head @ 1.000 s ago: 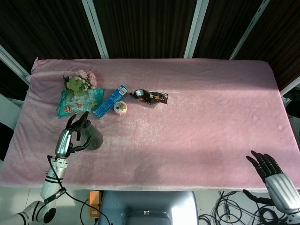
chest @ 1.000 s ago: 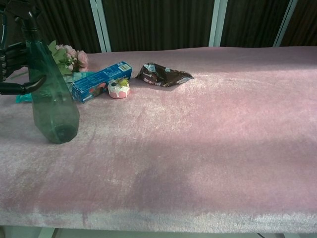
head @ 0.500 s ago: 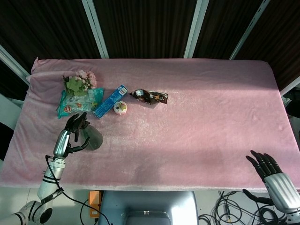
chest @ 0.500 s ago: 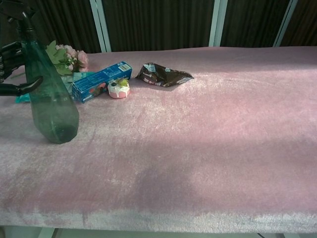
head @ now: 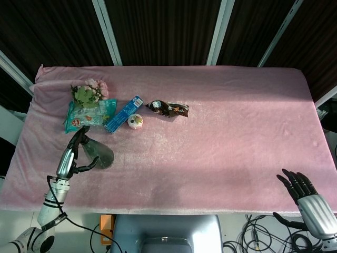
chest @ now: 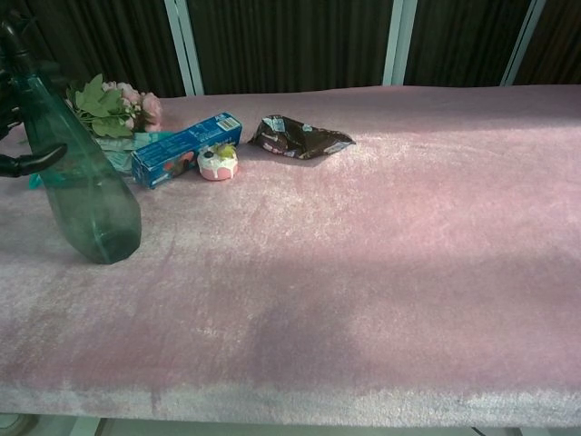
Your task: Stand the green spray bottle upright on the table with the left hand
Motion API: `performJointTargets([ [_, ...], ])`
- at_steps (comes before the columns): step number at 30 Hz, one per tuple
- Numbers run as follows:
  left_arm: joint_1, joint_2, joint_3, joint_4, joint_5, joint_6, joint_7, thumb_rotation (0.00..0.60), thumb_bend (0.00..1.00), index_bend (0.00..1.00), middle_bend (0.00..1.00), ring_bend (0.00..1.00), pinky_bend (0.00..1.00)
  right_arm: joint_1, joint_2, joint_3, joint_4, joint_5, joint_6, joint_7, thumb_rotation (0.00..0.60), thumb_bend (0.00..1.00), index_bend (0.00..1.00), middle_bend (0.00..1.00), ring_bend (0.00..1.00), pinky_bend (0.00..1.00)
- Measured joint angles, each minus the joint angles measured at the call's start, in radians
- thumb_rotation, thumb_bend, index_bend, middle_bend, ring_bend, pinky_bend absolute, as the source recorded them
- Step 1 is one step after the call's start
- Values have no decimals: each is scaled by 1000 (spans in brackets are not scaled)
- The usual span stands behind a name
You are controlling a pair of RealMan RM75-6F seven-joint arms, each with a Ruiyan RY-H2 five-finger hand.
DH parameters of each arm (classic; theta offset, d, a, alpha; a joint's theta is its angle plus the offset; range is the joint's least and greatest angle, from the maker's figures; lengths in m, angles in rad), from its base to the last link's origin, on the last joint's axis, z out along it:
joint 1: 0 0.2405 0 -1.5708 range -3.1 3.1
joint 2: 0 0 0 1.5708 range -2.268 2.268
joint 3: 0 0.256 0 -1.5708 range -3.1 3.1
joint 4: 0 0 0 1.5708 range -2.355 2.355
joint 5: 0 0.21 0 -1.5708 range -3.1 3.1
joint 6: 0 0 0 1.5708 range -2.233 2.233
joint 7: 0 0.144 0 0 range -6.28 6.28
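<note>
Left hand (head: pixel 73 153) now sits a little back and outward from where it was a second ago, drawn toward the robot's own side of the table (head: pixel 221 132), and its fingers have loosened: in the head view they fan apart beside the green spray bottle (chest: pixel 82 182) rather than wrapping it, and in the chest view the dark thumb reaches across the front of the bottle, with other dark fingers at the frame's left edge. Whether any finger still brushes the plastic cannot be told from these views, but nothing reads as a grip, so the hand looks open and releasing. The bottle stands on its base, just inboard of the hand, toward the table's middle, its neck and black trigger head leaning slightly toward the hand. Over the same second the lean has grown a touch while the base has stayed put on the pink cloth. That suggests the placing is essentially done and the remaining step is a clean withdrawal; the risk, as a judgement, is that the soft cloth and the tilt let the bottle tip once support is gone. Right hand (head: pixel 308 195) hangs spread and empty, well apart at the near right edge.
</note>
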Motion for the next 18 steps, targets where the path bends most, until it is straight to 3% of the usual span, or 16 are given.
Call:
performJointTargets([
  [9, 54, 89, 48, 56, 25, 43, 87, 600, 307, 19, 16, 0, 0, -3, -1, 4, -4, 11, 1, -9, 600, 335, 0, 0, 0, 0],
  [12, 78, 124, 74, 71, 23, 35, 204, 600, 314, 2, 16, 0, 0, -3, -3, 6, -6, 15, -1, -19, 600, 335, 0, 0, 0, 0],
  [18, 156, 131, 103, 119, 9, 88, 603, 600, 336, 0, 12, 0, 0, -3, -16, 14, -14, 30, -12, -55, 600, 335, 0, 0, 0, 0],
])
